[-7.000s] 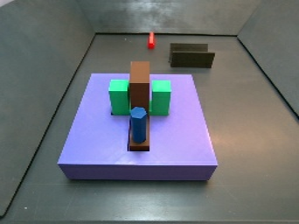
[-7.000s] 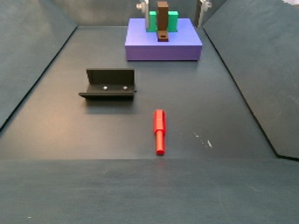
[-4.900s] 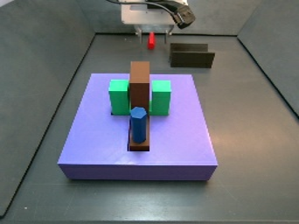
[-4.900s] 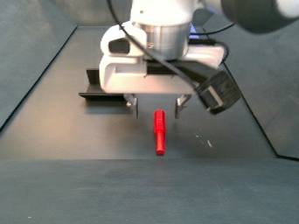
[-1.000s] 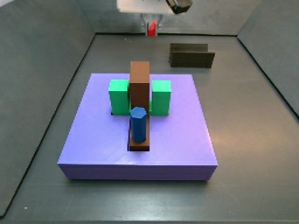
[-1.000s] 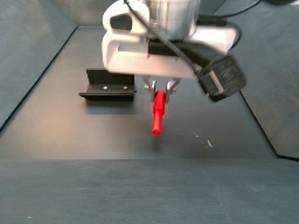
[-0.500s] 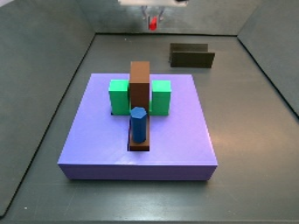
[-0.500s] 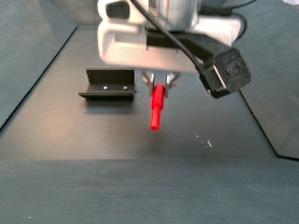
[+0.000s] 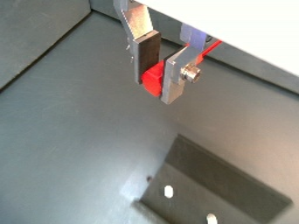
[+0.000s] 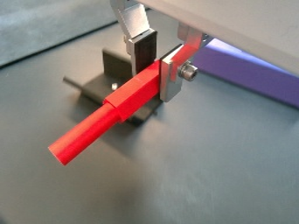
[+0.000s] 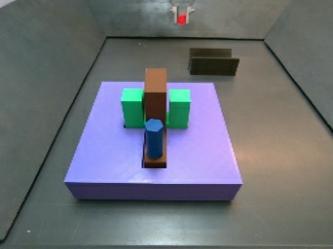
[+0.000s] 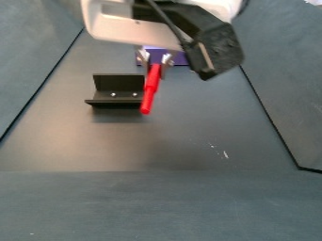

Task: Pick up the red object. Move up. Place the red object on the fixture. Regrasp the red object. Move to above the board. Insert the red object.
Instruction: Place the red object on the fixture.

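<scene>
High over the counter, the claw pinches the red object at one end — in a side view only its tip shows — with the fixture partly hidden behind it.

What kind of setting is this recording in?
Likely a real assembly bench: plain grey walled floor, a purple board of blocky pegs, a dark fixture, and the gripper holding a red object aloft.
</scene>
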